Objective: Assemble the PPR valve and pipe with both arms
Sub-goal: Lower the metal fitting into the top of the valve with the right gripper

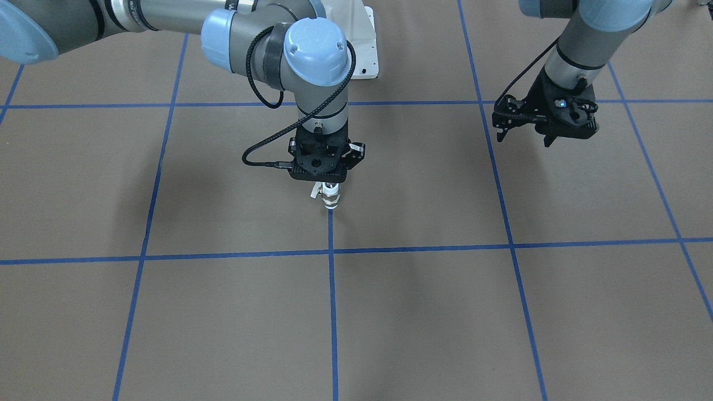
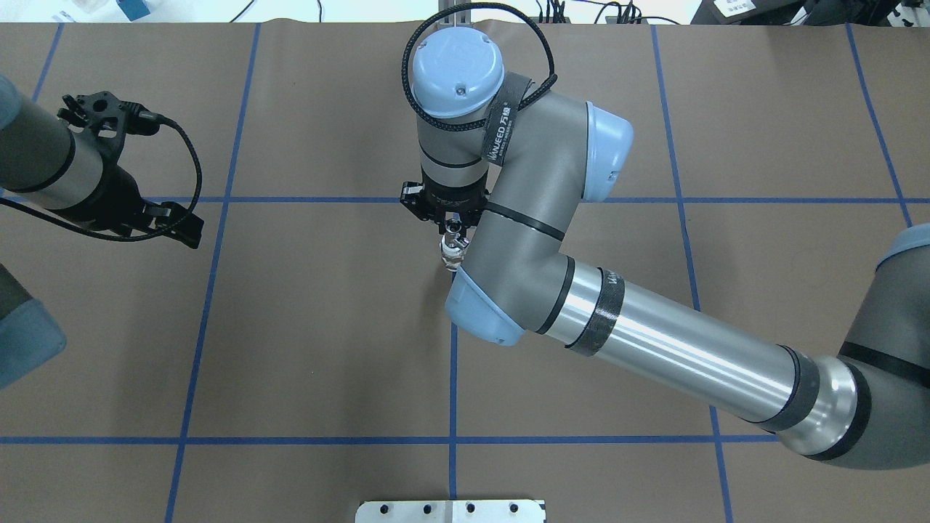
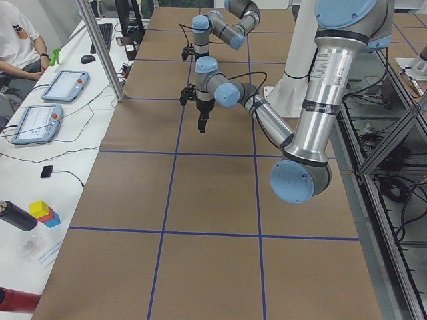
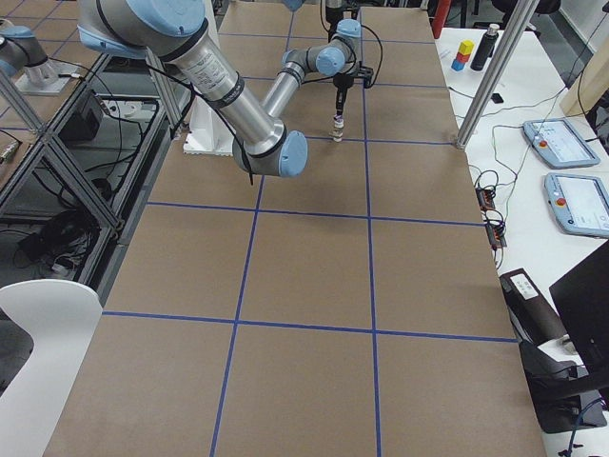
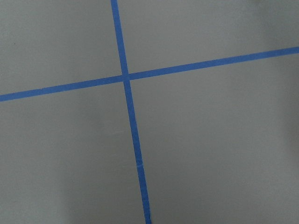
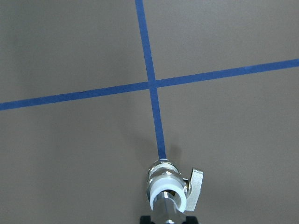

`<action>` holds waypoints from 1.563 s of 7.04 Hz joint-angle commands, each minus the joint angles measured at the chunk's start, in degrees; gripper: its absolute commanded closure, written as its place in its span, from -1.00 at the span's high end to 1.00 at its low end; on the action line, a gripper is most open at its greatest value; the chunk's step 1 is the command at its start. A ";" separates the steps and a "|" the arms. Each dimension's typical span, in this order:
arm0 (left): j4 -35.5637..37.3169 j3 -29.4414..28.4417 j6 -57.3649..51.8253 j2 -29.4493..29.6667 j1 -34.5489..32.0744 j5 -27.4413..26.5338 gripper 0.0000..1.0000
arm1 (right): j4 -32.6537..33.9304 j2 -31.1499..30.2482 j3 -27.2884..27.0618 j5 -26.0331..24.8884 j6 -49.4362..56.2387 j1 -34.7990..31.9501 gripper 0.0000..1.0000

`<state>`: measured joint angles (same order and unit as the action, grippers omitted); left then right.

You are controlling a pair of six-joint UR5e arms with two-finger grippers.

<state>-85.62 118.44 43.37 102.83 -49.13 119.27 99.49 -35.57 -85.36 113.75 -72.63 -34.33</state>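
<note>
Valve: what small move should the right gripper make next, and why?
Probably open the right gripper and leave the parts standing. The pipe already sits in the white top end of the valve, which seems to rest on the table, and the left gripper is open and far off.

brown table [image 1: 423, 312], blue tape grid [image 1: 332, 289]
</note>
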 commanded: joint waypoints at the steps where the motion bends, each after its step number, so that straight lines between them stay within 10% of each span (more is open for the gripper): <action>1: -0.07 0.03 0.05 0.00 0.00 0.00 0.99 | 0.00 -0.11 0.02 -0.11 0.12 0.05 -1.00; 7: -0.16 0.12 0.84 0.09 0.00 0.00 0.99 | 0.00 -0.38 0.37 -0.19 0.30 0.05 -0.96; 11: -0.16 0.03 0.84 0.00 0.00 0.00 0.99 | -0.09 -0.20 0.90 -0.37 0.65 0.49 0.05</action>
<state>-85.78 118.53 44.20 102.86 -49.10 119.27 99.47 -35.70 -84.57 113.51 -72.02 -34.10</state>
